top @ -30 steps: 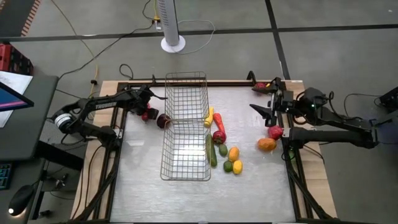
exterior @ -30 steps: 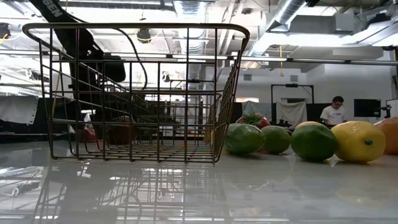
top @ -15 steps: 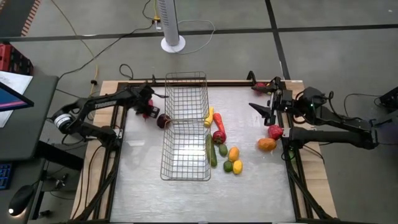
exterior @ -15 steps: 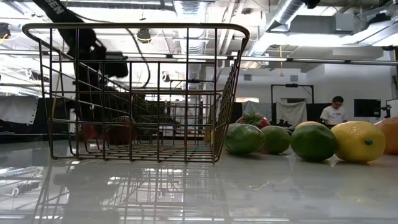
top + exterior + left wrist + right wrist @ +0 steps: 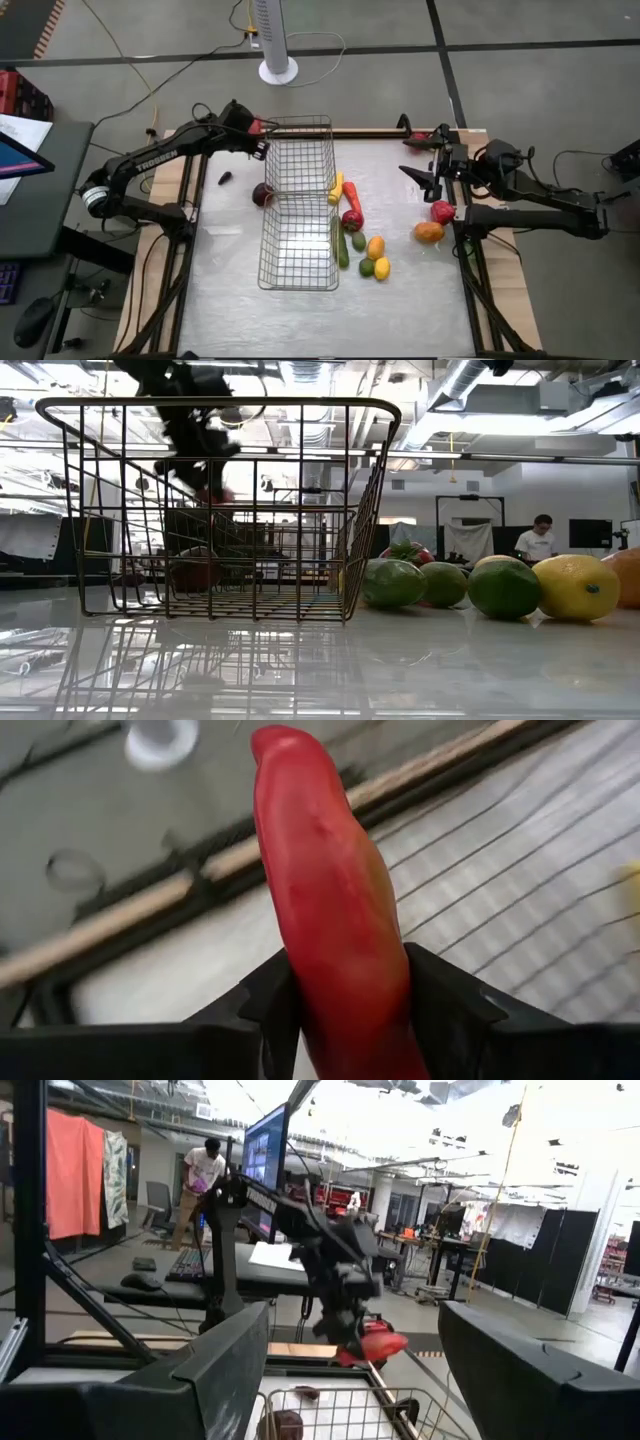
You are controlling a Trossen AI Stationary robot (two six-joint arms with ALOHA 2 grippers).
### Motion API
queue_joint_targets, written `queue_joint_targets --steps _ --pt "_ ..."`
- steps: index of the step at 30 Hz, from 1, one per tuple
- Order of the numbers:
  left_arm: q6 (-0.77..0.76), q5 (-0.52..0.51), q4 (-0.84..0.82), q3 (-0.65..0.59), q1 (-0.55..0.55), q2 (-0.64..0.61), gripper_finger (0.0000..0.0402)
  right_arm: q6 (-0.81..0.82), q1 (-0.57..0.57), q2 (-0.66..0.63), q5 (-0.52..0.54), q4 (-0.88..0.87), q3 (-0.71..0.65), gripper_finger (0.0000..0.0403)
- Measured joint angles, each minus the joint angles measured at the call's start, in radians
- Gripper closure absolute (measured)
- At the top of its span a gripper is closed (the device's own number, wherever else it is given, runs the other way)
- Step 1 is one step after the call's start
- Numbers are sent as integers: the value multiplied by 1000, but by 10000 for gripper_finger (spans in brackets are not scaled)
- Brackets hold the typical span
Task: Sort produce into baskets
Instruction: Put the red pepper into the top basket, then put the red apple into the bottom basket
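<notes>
My left gripper (image 5: pixel 256 128) is shut on a long red chilli (image 5: pixel 330 900) and hangs in the air by the left rim of the far basket (image 5: pixel 300 150). In the low view the gripper (image 5: pixel 203 472) shows high up, behind the wires. The near basket (image 5: pixel 300 242) adjoins the far one. A dark red round piece (image 5: pixel 263 194) lies on the table against the baskets' left side. More produce (image 5: pixel 360 240) lies right of the baskets. My right gripper (image 5: pixel 418 172) waits open, raised at the table's right side. My left gripper pinches the chilli's lower part (image 5: pixel 345 995) between its two fingers (image 5: pixel 445 1010), one on each side. The chilli's rounded free end (image 5: pixel 285 745) sticks out well beyond the fingertips. The fingers slant downward, and the chilli is lifted clear of the table.
Right of the baskets lie a yellow and an orange piece (image 5: pixel 340 190), a red pepper (image 5: pixel 352 218), a cucumber (image 5: pixel 341 242), limes, a lemon (image 5: pixel 381 267); a red (image 5: pixel 442 211) and an orange piece (image 5: pixel 428 232) lie by the right arm. A small dark spot (image 5: pixel 225 179) shows left of the baskets.
My left gripper has shut on the red chilli, which lay on the table left of the baskets. It has then risen and gone toward the far basket's left rim, lifting the chilli clear. The dark red round piece has stayed put.
</notes>
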Motion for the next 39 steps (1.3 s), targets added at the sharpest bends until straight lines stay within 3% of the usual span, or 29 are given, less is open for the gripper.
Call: queue_joint_targets --steps 7,12,18,25,30,34,39 --pt "41 192 84 30 -134 0 243 -3 0 48 0 15 0 85" --pt "50 110 78 30 -226 0 189 -3 0 57 0 40 0 85" --pt "50 89 13 54 -243 1 115 16 0 56 0 47 0 85" --pt "39 -40 -286 132 -221 -2 105 16 0 56 0 32 0 85" --pt "-5 -55 -392 51 -255 -46 105 16 0 54 0 -4 0 85" --pt "-68 -136 -345 -52 -304 -168 104 16 0 54 0 -31 0 85" --pt "-216 -97 -222 -219 -329 -305 104 28 0 54 0 -36 0 85"
